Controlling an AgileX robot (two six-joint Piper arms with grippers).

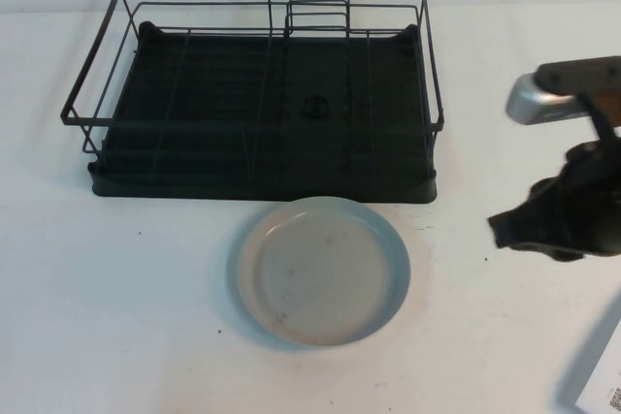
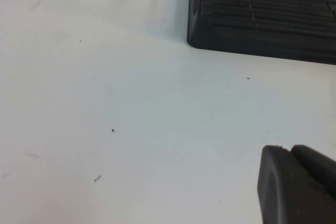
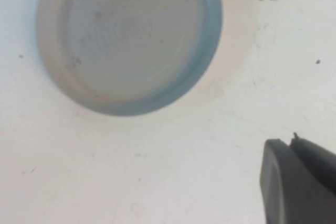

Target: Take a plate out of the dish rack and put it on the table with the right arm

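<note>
The pale grey-blue plate lies flat on the white table, just in front of the black wire dish rack, whose tray holds no dishes. My right arm hangs over the table's right side. Its gripper is shut and empty, well to the right of the plate and clear of it. In the right wrist view the plate lies apart from the closed right gripper. My left gripper shows only in the left wrist view, shut and empty above bare table near a corner of the rack.
A small upright wire divider stands at the rack's back. A white sheet with a printed code lies at the table's front right corner. Bare table stretches left and in front of the plate.
</note>
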